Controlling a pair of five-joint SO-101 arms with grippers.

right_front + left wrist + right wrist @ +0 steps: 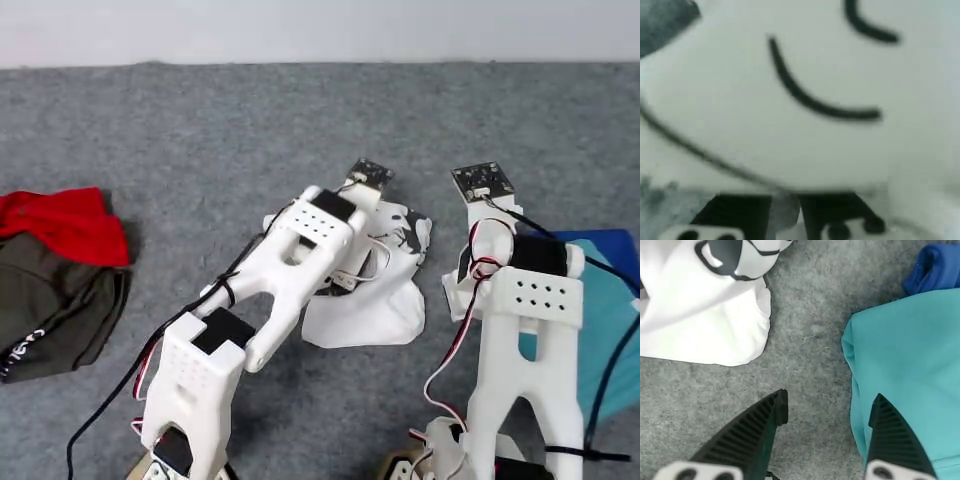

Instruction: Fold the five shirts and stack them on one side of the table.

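Step in hand: fold of the white shirt

My left gripper sits low on the crumpled white shirt with black line print, mid grey carpeted counter. Cloth crowds its camera, but its jaws are closed on the shirt. My right gripper hangs with jaws apart over bare counter, between that shirt and the flat teal shirt. Judgement: the fold looks barely begun. Next: right takes the near white edge, so both lift evenly.
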